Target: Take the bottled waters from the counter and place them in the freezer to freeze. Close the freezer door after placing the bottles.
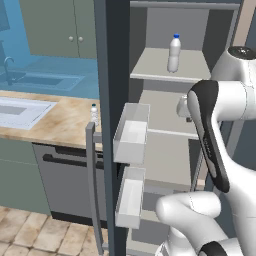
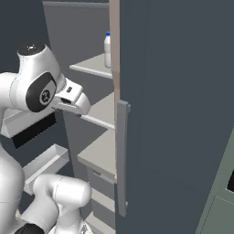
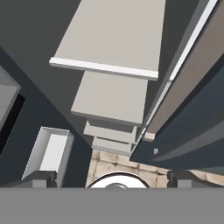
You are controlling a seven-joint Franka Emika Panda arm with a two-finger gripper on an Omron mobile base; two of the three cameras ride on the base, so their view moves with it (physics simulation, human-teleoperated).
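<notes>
One bottled water (image 1: 174,53) stands upright on the upper shelf inside the open freezer (image 1: 165,130); it also shows as the bottle (image 2: 108,50), half hidden by a door edge. A second bottled water (image 1: 94,114) stands on the counter (image 1: 55,125), right beside the edge of the open freezer door (image 1: 112,125). My gripper (image 3: 111,179) is open, its fingertips (image 3: 39,179) wide apart with nothing between them. It looks down over the pale shelves (image 3: 111,96) at mid height in front of the freezer. The hand (image 2: 73,100) hangs below the bottle's shelf.
The door's white bins (image 1: 131,135) jut toward the arm at its left, and its bar handle (image 1: 91,175) faces the dishwasher (image 1: 65,180). A second dark door with a handle (image 2: 122,155) stands close on the right. The sink (image 1: 20,111) lies far left.
</notes>
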